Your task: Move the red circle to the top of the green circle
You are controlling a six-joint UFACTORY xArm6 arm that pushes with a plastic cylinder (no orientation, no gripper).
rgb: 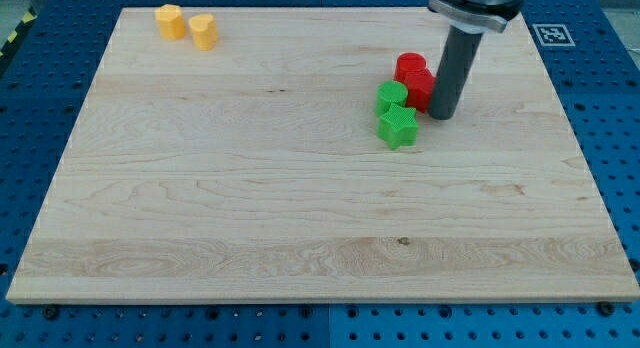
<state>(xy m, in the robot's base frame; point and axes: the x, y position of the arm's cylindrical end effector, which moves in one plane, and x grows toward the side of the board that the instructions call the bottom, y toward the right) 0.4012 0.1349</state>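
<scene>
Wooden board (300,238) fills most of the frame, resting on a blue perforated table (610,138). Nearest block, right of centre: a green star (398,127). Just above it and touching, the green circle (391,96). Touching that circle's upper right side are two red blocks: one of unclear shape (418,88) and, behind it, the red circle (410,64), so the red circle sits at the upper right of the green circle. My tip (442,115) stands against the right side of the red blocks. No claw is fitted; the arm ends in a plain rod. Upper left: two yellow blocks (170,21) (203,32), side by side
</scene>
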